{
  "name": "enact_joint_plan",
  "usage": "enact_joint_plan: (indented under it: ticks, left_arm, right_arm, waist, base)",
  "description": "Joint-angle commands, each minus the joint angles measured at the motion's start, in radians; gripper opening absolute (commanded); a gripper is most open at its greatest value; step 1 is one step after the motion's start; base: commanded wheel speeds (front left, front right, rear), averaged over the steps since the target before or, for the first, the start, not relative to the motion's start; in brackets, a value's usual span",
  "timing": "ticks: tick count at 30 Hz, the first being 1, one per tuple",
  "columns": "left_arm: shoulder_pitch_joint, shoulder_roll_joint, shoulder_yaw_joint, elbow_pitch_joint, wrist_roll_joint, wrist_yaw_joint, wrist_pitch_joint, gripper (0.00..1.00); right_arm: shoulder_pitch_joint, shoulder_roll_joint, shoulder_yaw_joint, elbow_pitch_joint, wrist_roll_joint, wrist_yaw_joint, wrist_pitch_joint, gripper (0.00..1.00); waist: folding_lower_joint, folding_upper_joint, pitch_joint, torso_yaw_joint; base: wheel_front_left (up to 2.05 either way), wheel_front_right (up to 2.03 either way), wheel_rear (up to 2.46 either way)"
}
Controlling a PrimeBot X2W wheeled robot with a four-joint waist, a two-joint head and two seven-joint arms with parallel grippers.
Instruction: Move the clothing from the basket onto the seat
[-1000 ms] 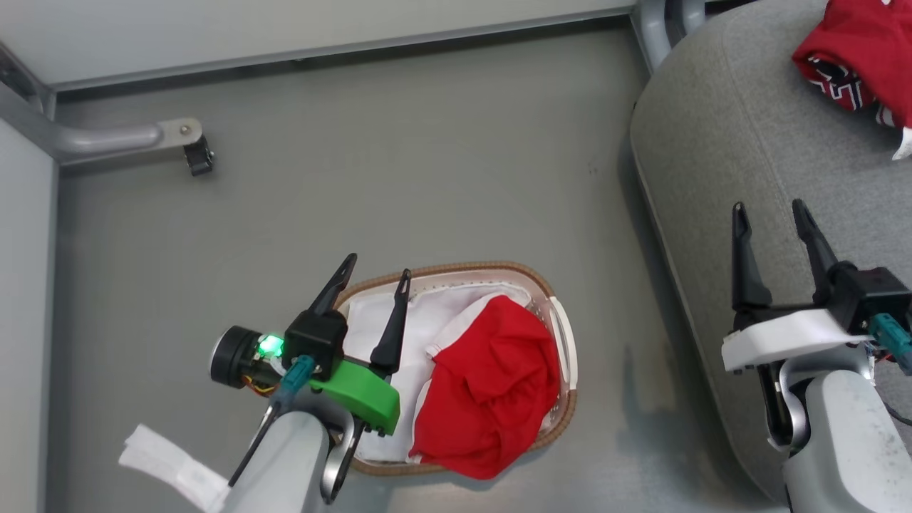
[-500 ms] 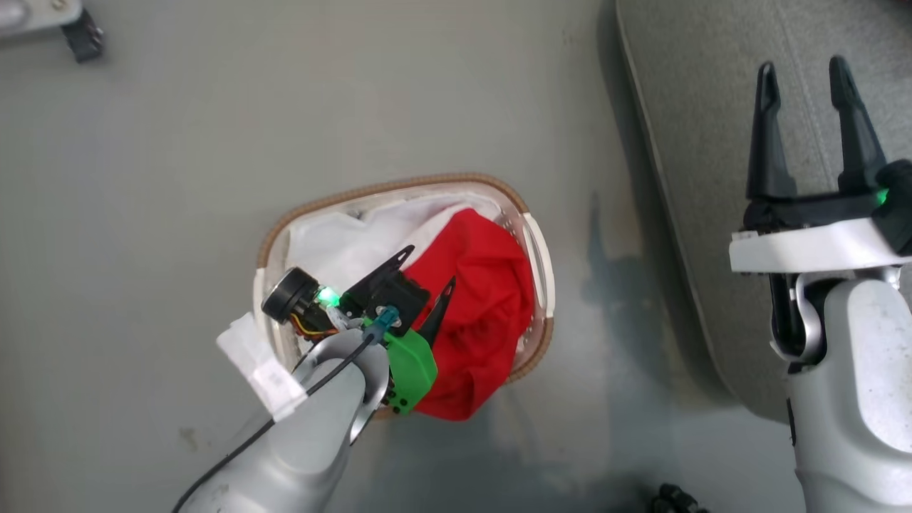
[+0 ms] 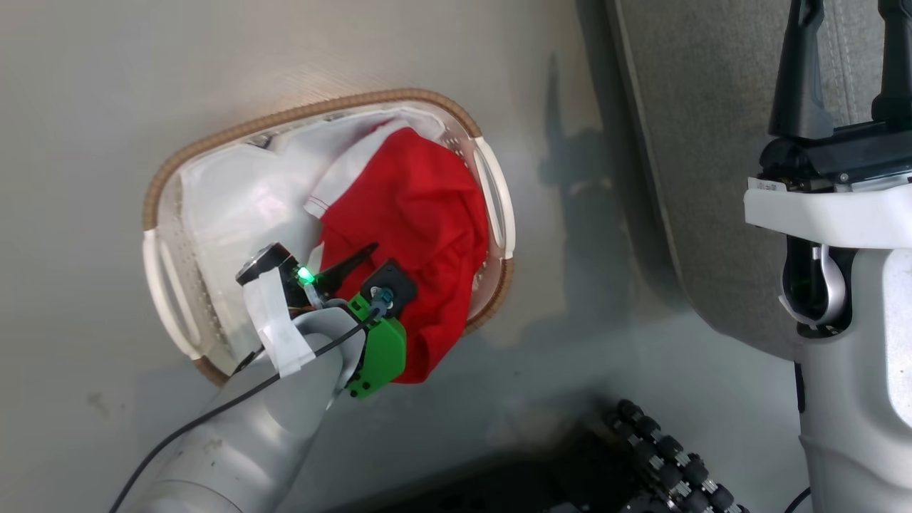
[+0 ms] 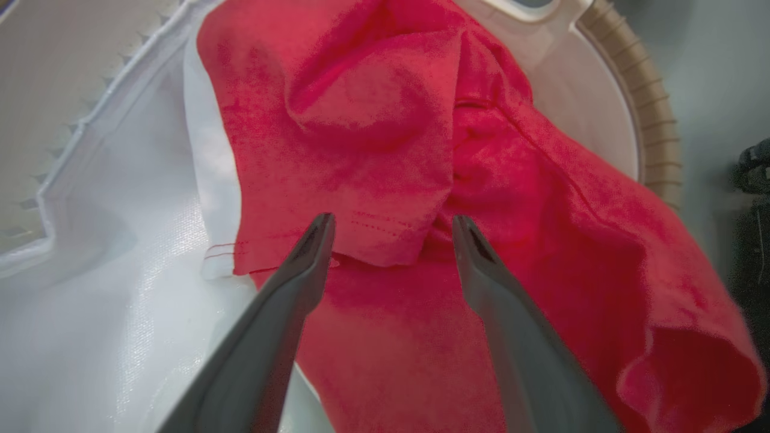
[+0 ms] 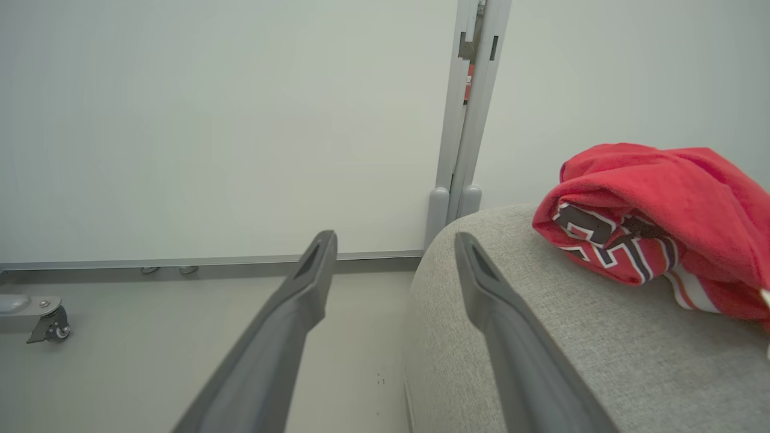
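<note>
While one bright red jersey with black-and-white numerals [image 5: 649, 210] is already seen bunched on the large light-grey upholstered seat cushion [image 5: 541, 349], the task is judged about half done. One plain red soft garment with a white collar [image 3: 406, 206] is left in the oval cream-white perforated plastic basket with a brown woven rim [image 3: 306, 114]. It is heaped toward the right end over the white cloth lining [image 3: 228, 199], one fold draped over the near rim. The left gripper [image 4: 392, 221] is spread wide and empty, tips poised just over a hemmed fold of that garment; contact cannot be confirmed. The right gripper [image 5: 394, 237] is likewise wide and empty, held over the seat's edge, well apart from the jersey. Left to do, as judged: the garment is to be pinched, lifted and carried to the seat. Counted: two garments (one on the seat, one in the basket), one basket, one seat, one lining, two grippers.
</note>
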Motion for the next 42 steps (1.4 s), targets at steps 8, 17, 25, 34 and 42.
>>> enact_joint_plan:
  ticks: [8, 17, 25, 34, 42]
  left_arm:
    - [-0.082, 0.032, -0.002, 0.088, 0.005, 0.040, -0.008, 1.00]
    - [-0.111, 0.032, -0.001, 0.114, -0.016, 0.054, -0.037, 0.33]
    - [-0.087, 0.023, -0.009, 0.111, -0.033, 0.057, -0.067, 0.00]
    - [-0.048, 0.033, -0.032, 0.021, -0.037, 0.048, -0.081, 0.00]
    - [0.003, 0.078, -0.011, -0.167, -0.072, 0.028, -0.081, 0.00]
  right_arm:
    - [-0.026, -0.002, 0.029, -0.006, 0.017, -0.001, -0.002, 1.00]
    - [-0.033, -0.002, 0.047, -0.001, 0.034, -0.001, -0.002, 1.00]
    - [-0.019, -0.002, 0.049, 0.034, 0.026, -0.001, -0.002, 1.00]
    - [0.032, -0.002, 0.036, 0.106, 0.007, -0.001, -0.002, 1.00]
    - [0.089, -0.003, 0.047, 0.164, -0.040, -0.001, -0.002, 1.00]
  waist:
    - [-0.0002, -0.0001, 0.111, -0.079]
    - [-0.0002, -0.0001, 0.110, -0.091]
    - [-0.0002, -0.0001, 0.059, -0.077]
    - [-0.0002, -0.0001, -0.073, -0.008]
    - [-0.0002, -0.0001, -0.232, 0.069]
  base:
    - [0.00, 0.00, 0.00]
    - [0.00, 0.00, 0.00]
    - [0.00, 0.00, 0.00]
    - [0.00, 0.00, 0.00]
    - [0.00, 0.00, 0.00]
